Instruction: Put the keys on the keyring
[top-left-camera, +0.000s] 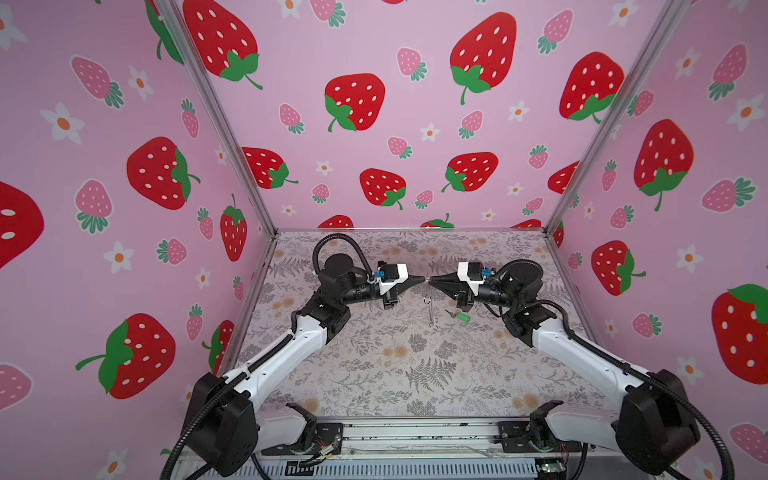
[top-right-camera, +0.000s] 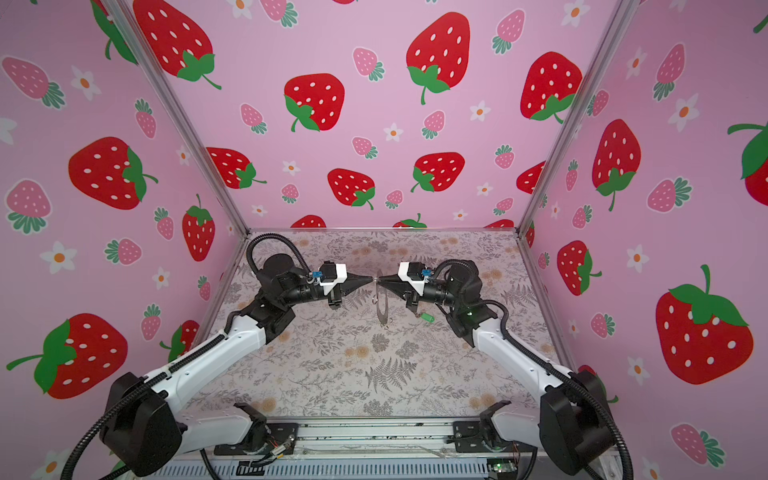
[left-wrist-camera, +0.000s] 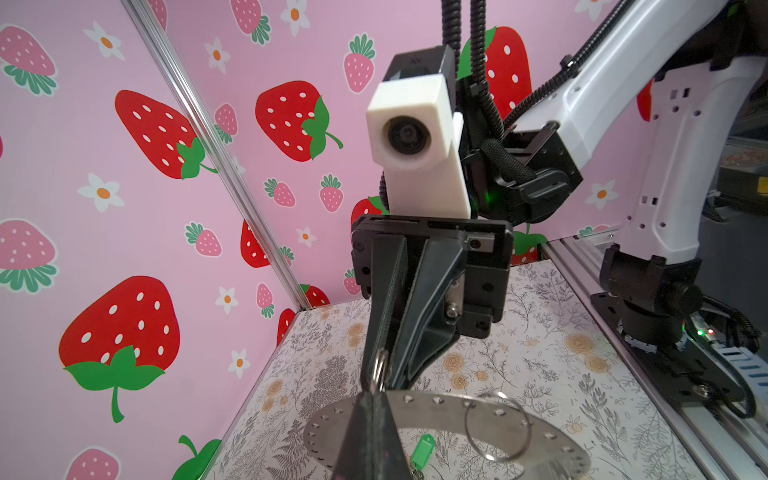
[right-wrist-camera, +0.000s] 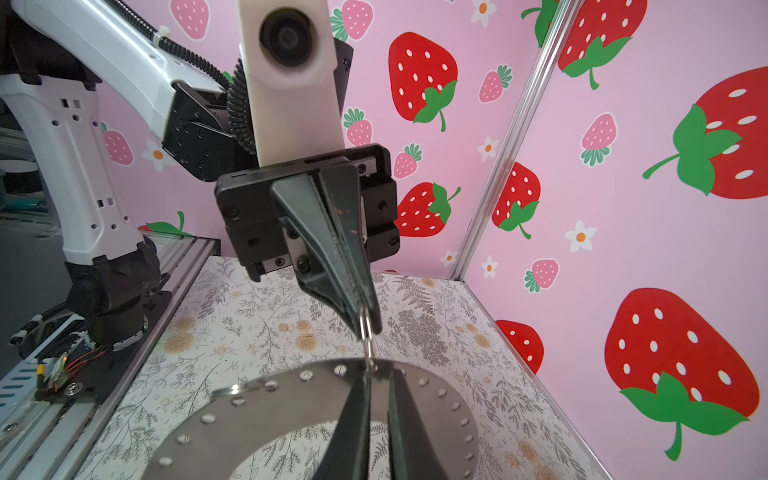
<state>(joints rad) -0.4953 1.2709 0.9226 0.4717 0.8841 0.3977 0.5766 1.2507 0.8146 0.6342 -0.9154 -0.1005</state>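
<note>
The keyring (top-right-camera: 381, 305) hangs in the air between my two grippers, edge-on in both top views, its flat face (right-wrist-camera: 291, 407) with rim holes showing in the wrist views. It hangs from a small wire loop (right-wrist-camera: 366, 332). My left gripper (top-left-camera: 423, 279) is shut on that loop. My right gripper (right-wrist-camera: 376, 374) meets it tip to tip, jaws a narrow gap apart at the loop's lower end. A larger wire loop (left-wrist-camera: 496, 428) dangles from the rim. The keys (top-left-camera: 462, 317), a green tag with a dark key, lie on the table under my right gripper.
The floral table (top-left-camera: 374, 365) is walled on three sides by strawberry-print panels (top-left-camera: 395, 124). Both arm bases stand on the metal rail (top-left-camera: 415, 436) at the front edge.
</note>
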